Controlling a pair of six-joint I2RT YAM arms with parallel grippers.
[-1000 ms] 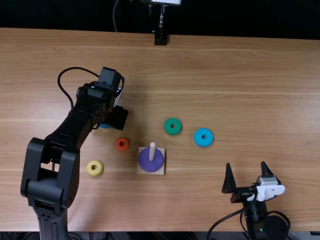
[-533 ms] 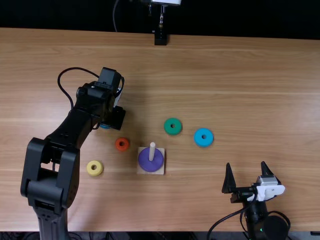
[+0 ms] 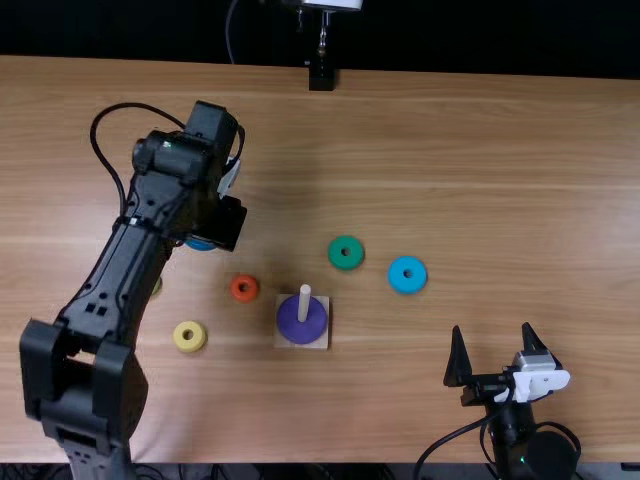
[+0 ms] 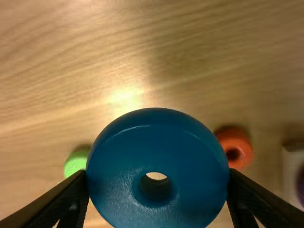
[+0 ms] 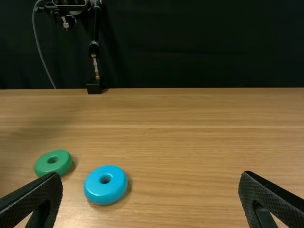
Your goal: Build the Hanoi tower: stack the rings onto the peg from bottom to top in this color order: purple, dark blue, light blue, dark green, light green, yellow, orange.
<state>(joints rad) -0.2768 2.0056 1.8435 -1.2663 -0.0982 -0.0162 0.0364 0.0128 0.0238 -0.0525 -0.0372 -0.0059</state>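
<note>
Showing a light green ring (image 4: 76,164) partly covered beside the left arm (image 3: 108,285), then a yellow ring (image 3: 181,337) lying flat on the table (image 3: 480,150). Clamping the dark blue ring (image 4: 156,128) between both fingers of the left claw (image 3: 222,218). Seeing next an orange ring (image 3: 235,289) resting on the table, then a purple ring (image 3: 290,322) sitting around the upright peg (image 3: 305,300) on a square base (image 3: 318,342). Finding a dark green ring (image 3: 335,256) and, near it, a light blue ring (image 3: 397,280), both lying flat. Holding the fingers of the right claw (image 3: 492,328) wide apart, gripping nothing, near the table's near edge.
</note>
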